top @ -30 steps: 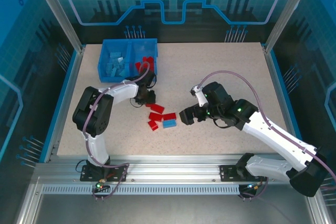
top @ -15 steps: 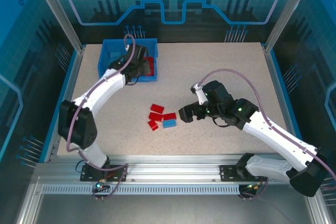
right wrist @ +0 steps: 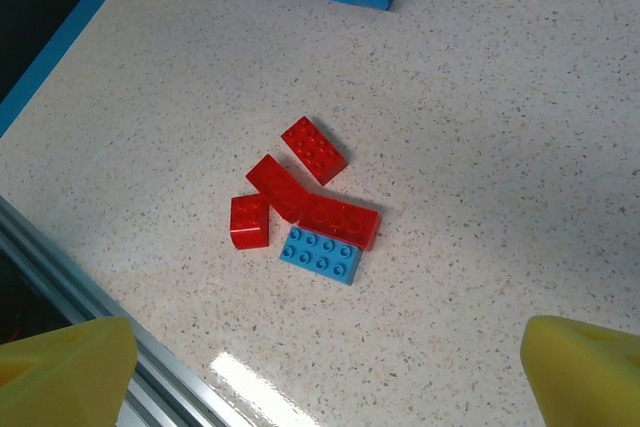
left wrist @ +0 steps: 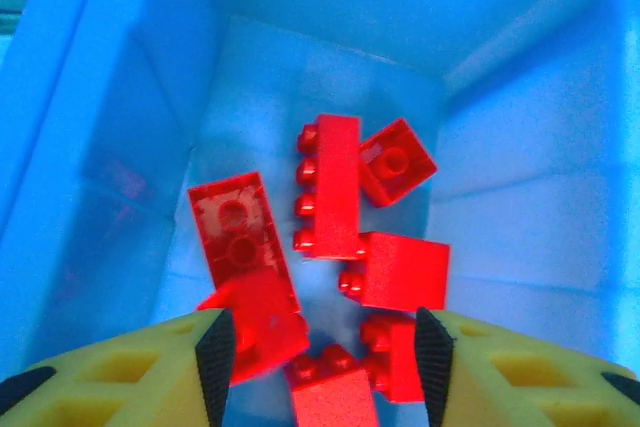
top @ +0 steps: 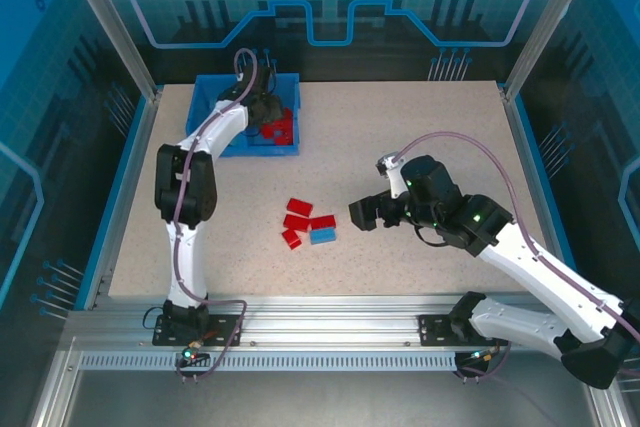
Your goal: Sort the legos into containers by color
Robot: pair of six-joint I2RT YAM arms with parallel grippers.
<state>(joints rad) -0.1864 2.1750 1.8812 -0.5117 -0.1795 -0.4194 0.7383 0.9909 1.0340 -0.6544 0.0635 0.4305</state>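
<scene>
the red legos (left wrist: 330, 187) are hard, glossy plastic, smooth-faced with moulded studs; one lying hollow side up looks slightly translucent. the light blue lego (right wrist: 320, 254) is the same plastic with a duller sheen. the bin (left wrist: 120, 97) is smooth blue plastic, softly shiny on its walls. the table top (right wrist: 480, 97) is a pale, speckled, stone-like surface, mostly matt, with one glare patch near its edge. the rail (top: 330, 330) along that edge is brushed metal. the finger pads (right wrist: 70, 362) of the right gripper (right wrist: 325, 372) look matt, soft and faintly grainy.
</scene>
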